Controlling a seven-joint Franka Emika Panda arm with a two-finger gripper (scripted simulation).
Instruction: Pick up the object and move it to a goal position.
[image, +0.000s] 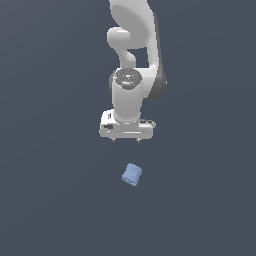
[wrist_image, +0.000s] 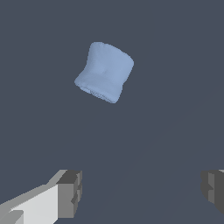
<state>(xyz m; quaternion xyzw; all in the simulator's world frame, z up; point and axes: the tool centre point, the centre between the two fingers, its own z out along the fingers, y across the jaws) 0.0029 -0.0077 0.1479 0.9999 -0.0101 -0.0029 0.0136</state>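
Nothing is grasped yet: the gripper (image: 126, 140) is held with jaws apart, near the object (image: 132, 174), which remains unlifted.

Plain dark slate-blue ground (image: 45, 200), even light

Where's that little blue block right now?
In the exterior view the block lies on the dark floor just below the open gripper, untouched.
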